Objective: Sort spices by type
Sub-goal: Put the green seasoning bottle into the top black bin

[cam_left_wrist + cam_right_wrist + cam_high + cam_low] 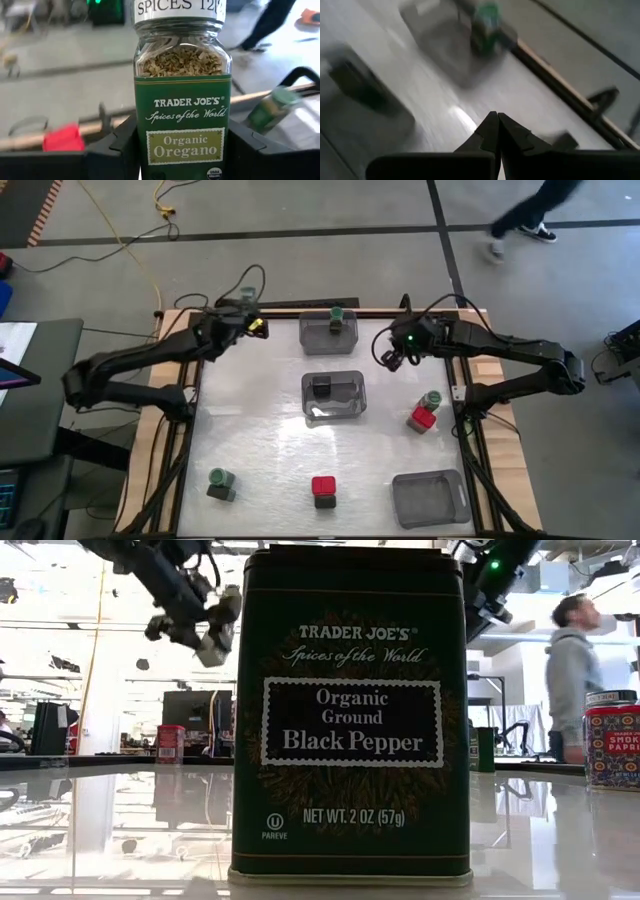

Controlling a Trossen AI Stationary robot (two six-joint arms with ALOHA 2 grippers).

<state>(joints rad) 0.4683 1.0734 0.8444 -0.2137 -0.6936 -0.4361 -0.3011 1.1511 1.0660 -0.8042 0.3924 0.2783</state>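
High view: the table (250, 470) carries three grey bins. The far bin (316, 332) holds one green-capped jar (336, 318), the middle bin (345, 405) holds a black tin (321, 387), and the near right bin (430, 498) looks empty. Judging by this, sorting is barely begun: a green jar (221, 483) near left, a red tin and a dark pepper tin near centre, and a red (422, 419) and green (433, 400) pair at right sit unsorted. The left gripper (255, 326), at the far left corner, clamps an oregano jar (182, 100). The right gripper (497, 131) hovers shut and empty. In the low view a pepper tin (350, 715) blocks most of the table.
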